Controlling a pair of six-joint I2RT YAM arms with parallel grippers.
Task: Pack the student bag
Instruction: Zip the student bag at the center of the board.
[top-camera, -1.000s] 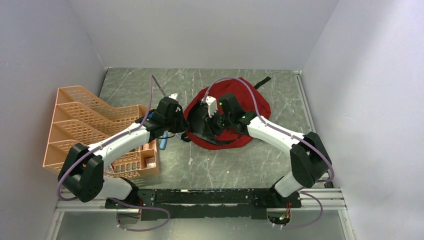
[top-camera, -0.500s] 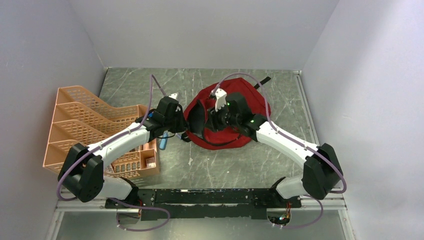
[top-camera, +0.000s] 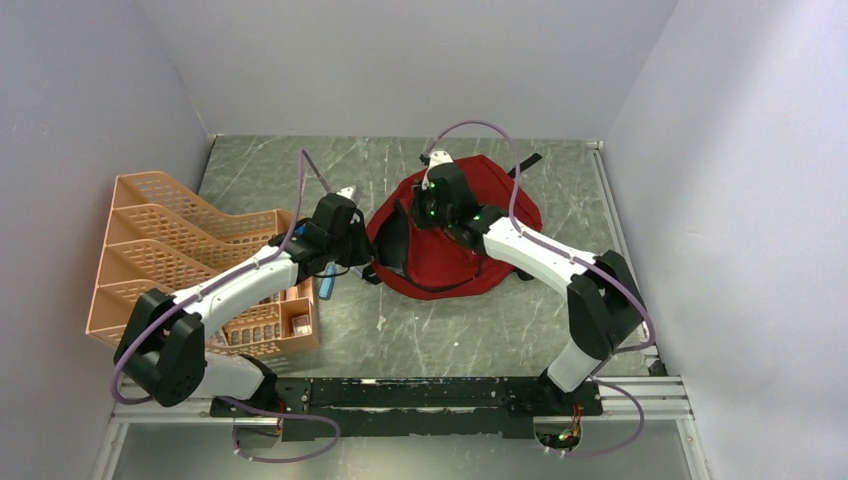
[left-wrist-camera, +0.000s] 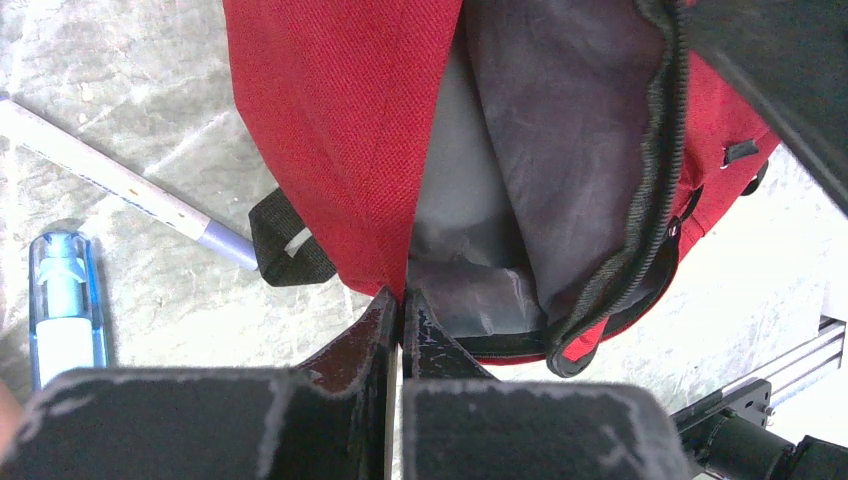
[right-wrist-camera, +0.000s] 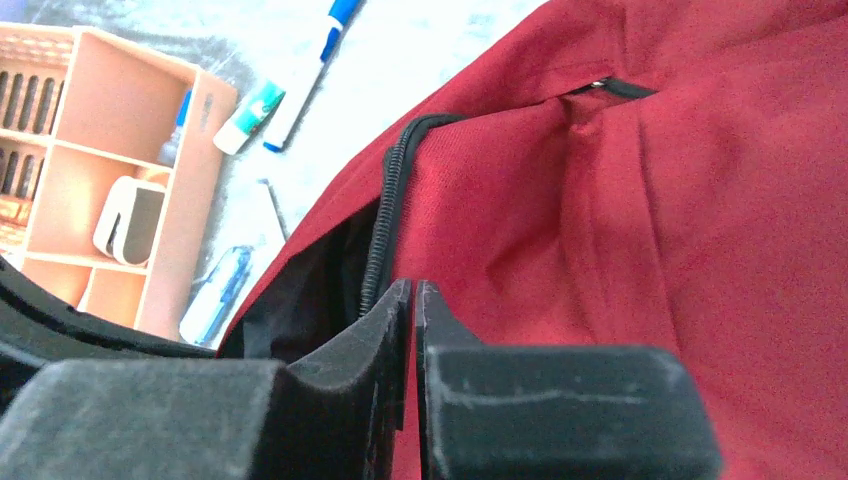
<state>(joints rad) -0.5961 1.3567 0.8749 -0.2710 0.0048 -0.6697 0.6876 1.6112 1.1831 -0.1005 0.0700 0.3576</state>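
Note:
The student bag (top-camera: 495, 205), red with black zippers, lies in the middle of the table with its mouth gaping toward the left. My left gripper (top-camera: 366, 262) is at the bag's left rim. The left wrist view shows that gripper (left-wrist-camera: 400, 298) shut on the red fabric edge (left-wrist-camera: 330, 150), with the grey lining (left-wrist-camera: 560, 130) spread open beyond. My right gripper (top-camera: 422, 214) reaches over the top of the opening. In its wrist view, the right gripper (right-wrist-camera: 412, 290) has its jaws pressed together on the red fabric beside the black zipper (right-wrist-camera: 385, 220).
An orange mesh organiser (top-camera: 190, 250) stands at the left, with small items in its front compartments. A white marker (left-wrist-camera: 120, 185) and a blue-capped tube (left-wrist-camera: 62, 300) lie on the table between the organiser and the bag. A black strap (top-camera: 525, 162) trails behind the bag.
My right arm has swung from over the bag's front up to the upper rim of the opening. Its jaws closed on the way. The left arm has held still.

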